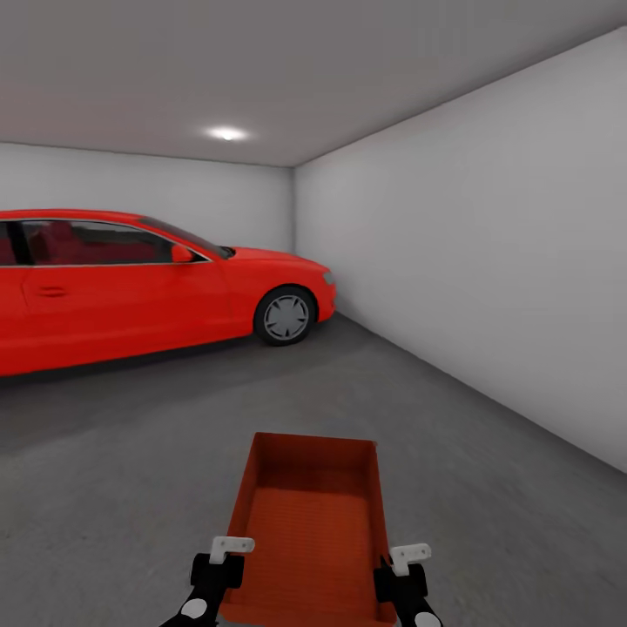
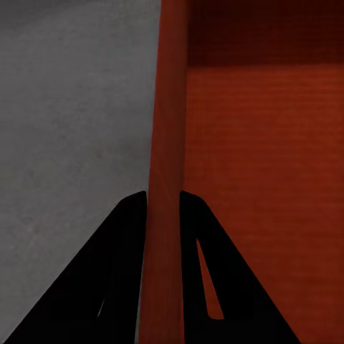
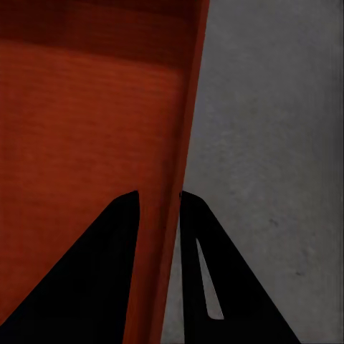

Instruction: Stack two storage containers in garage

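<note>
The empty storage container [image 1: 309,522] hangs over the garage floor [image 1: 488,488], between the left gripper [image 1: 215,575] and right gripper [image 1: 402,579], each clamped on a thin side wall, and it seems rigid.

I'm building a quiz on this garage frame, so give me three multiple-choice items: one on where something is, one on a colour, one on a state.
1. Where is the car relative to the storage container?
A. Ahead and to the left
B. Directly behind it
C. Against the right wall

2. What colour is the floor?
A. Light wood
B. Dark grey
C. White

3. How is the container held?
A. Resting free on the floor
B. By the left gripper alone
C. By the left gripper and the right gripper, one on each side wall

Answers:
1. A: the head view shows the car up the left side, beyond the container.
2. B: mottled grey concrete shows under the container.
3. C: each wrist view shows fingers straddling a thin orange-red wall.
</note>
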Available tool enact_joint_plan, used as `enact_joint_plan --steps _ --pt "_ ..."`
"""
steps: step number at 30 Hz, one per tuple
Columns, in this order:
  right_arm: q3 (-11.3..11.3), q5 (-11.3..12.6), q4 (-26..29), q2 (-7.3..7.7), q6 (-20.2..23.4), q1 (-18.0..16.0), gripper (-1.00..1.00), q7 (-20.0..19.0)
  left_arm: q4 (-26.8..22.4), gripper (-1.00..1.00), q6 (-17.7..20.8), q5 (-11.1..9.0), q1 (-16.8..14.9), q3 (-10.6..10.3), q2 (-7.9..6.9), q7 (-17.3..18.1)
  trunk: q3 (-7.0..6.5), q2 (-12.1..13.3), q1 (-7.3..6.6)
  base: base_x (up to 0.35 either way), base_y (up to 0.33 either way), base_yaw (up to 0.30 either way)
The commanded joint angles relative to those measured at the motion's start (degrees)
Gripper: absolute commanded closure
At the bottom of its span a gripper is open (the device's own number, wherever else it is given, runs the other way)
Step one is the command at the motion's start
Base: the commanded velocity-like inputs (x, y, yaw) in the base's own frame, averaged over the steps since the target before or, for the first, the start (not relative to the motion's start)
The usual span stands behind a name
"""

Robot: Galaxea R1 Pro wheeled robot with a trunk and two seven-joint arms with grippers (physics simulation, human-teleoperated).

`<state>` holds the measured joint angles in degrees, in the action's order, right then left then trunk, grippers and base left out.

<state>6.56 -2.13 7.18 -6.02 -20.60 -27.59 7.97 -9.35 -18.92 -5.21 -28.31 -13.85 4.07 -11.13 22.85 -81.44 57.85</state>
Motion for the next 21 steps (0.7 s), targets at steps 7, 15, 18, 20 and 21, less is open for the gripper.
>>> enact_joint_plan --steps 7,15,18,20,21 --pt "0.2 -0.8 -0.1 -0.04 0.1 0.0 1.00 0.5 -0.9 1.00 -0.1 -2.3 -0.1 2.5 0.32 -0.5 0.07 0.0 0.00 0.007 0.000 -0.300" --pt "0.2 -0.8 -0.1 -0.04 0.1 0.0 1.00 0.6 -0.9 1.00 0.0 -2.3 -0.1 2.5 0.32 -0.5 0.07 0.0 0.00 0.262 0.000 -0.300" --pt "0.2 -0.8 -0.1 -0.04 0.1 0.0 1.00 0.6 -0.9 1.00 0.0 -2.3 -0.1 2.5 0.32 -0.5 0.07 0.0 0.00 0.333 0.000 -0.300" --pt "0.2 -0.8 -0.1 -0.04 0.1 0.0 1.00 0.6 -0.9 1.00 0.0 -2.3 -0.1 2.5 0.32 -0.5 0.07 0.0 0.00 0.337 0.000 -0.300" --pt "0.2 -0.8 -0.1 -0.04 0.1 0.0 1.00 0.6 -0.9 1.00 0.0 -2.3 -0.1 2.5 0.32 -0.5 0.07 0.0 0.00 0.338 0.000 -0.300"
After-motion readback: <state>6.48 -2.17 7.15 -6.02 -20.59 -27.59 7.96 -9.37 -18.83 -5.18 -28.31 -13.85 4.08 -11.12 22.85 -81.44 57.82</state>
